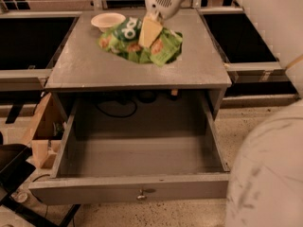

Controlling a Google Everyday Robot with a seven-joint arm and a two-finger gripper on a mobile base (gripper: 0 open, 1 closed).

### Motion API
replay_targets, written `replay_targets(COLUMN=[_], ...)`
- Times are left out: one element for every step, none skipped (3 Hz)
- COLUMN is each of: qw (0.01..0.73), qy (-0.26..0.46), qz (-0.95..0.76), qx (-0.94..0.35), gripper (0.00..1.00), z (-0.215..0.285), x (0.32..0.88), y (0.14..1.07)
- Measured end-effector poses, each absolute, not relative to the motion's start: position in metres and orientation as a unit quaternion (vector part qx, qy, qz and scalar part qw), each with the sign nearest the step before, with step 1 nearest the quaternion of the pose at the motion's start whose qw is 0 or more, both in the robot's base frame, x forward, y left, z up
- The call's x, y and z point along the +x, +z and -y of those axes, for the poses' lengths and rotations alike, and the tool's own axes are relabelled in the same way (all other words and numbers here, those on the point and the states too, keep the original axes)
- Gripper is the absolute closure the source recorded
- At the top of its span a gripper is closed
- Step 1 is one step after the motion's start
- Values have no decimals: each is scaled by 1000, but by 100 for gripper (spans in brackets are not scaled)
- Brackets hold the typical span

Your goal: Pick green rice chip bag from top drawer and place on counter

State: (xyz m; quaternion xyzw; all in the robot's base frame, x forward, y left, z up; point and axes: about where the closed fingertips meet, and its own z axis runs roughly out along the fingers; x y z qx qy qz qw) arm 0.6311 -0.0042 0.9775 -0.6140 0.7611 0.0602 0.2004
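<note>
The green rice chip bag, light green with a dark round logo and pictured tan chips, hangs over the back middle of the counter. My gripper comes down from the white arm at the top and is shut on the bag, one tan finger lying across its front. I cannot tell whether the bag touches the counter surface. The top drawer stands pulled out below the counter, its inside bare, with a small metal knob at the centre of its front panel.
A small cream bowl stands at the back left of the counter, close to the bag. A black cable lies at the back of the drawer opening. A cardboard box sits on the floor to the left. My white arm body fills the lower right.
</note>
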Motion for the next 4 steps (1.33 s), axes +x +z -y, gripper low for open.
replay_targets(qw=[278, 319, 316, 311], qy=[77, 55, 15, 11], qz=[-734, -726, -745, -746], qx=[-615, -606, -588, -589], gripper=[100, 100, 100, 81], z=[-33, -75, -87, -86], x=[670, 716, 739, 740], y=[1000, 980, 937, 929])
